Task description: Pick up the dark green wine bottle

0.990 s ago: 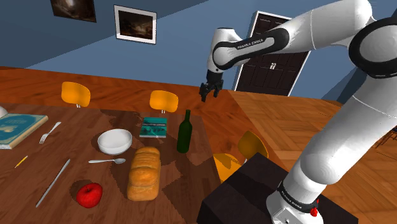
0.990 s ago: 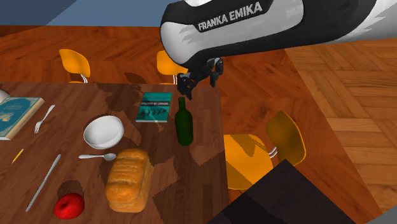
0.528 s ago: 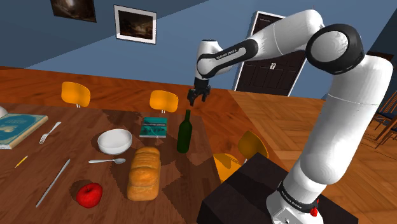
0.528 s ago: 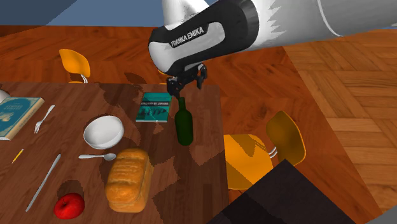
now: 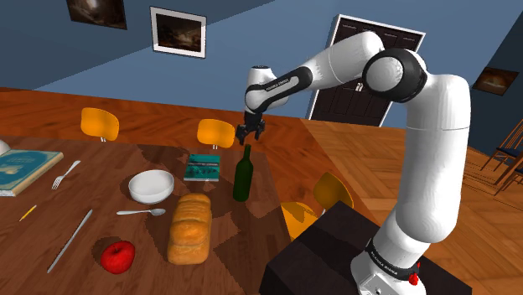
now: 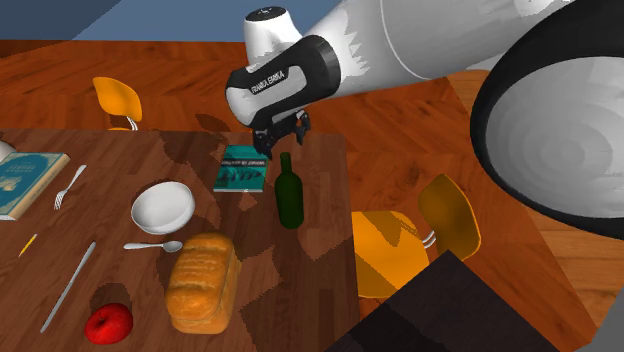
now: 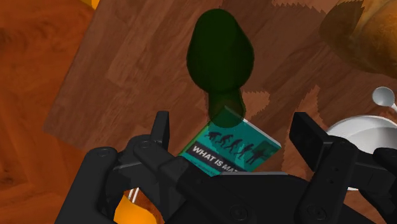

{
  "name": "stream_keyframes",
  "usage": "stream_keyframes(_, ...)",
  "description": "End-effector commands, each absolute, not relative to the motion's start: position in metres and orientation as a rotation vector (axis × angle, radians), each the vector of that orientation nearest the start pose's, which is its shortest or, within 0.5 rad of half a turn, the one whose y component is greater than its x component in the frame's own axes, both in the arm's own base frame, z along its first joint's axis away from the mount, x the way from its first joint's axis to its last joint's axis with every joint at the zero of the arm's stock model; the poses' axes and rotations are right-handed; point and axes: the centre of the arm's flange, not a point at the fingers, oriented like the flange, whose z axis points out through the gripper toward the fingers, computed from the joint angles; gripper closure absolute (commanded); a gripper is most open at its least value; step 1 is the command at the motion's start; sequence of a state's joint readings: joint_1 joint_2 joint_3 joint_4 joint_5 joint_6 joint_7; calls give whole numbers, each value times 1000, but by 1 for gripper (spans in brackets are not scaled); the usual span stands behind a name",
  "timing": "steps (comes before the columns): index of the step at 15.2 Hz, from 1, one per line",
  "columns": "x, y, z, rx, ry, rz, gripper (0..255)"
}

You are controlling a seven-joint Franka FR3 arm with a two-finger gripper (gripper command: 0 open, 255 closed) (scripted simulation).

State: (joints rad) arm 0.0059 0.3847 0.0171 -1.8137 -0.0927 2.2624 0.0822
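The dark green glass wine bottle [image 5: 242, 176] stands upright on the brown wooden table [image 5: 100, 180], near the table edge on the shoulder view's right. A teal paperback book [image 5: 203, 168] lies just beside it. My black two-fingered claw [image 7: 233, 121] hangs right above the bottle's mouth without touching it. The fingers are spread wide and hold nothing.

Looking down along my own hand, I see the top of the neck roughly midway between the two fingers. The fat body below it leans away from the middle, so I judge I am close to plumb over it but not dead centre.

The step in hand is the descent onto the neck. To do it well, I should first square the wrist over the mouth, then come straight down with the fingers wide so one passes on each side of the glass. I should close only once the pads are well below the lip. A tall bottle on a narrow base tips easily, so a finger clipping the rim could topple it toward the book or the white bowl [image 5: 152, 185] beyond it.
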Motion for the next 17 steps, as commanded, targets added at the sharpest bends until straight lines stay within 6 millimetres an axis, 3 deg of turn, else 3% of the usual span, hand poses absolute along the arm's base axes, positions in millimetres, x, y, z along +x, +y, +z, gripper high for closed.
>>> stream_keyframes(1,652,12,324,-3203,6,-109,0)
stream_keyframes(5,652,12,300,-3203,6,-109,0)
stream_keyframes(7,652,12,300,-3203,6,-109,0)
stream_keyframes(8,652,12,299,-3203,6,-109,255)
stream_keyframes(17,652,12,300,-3203,6,-109,255)
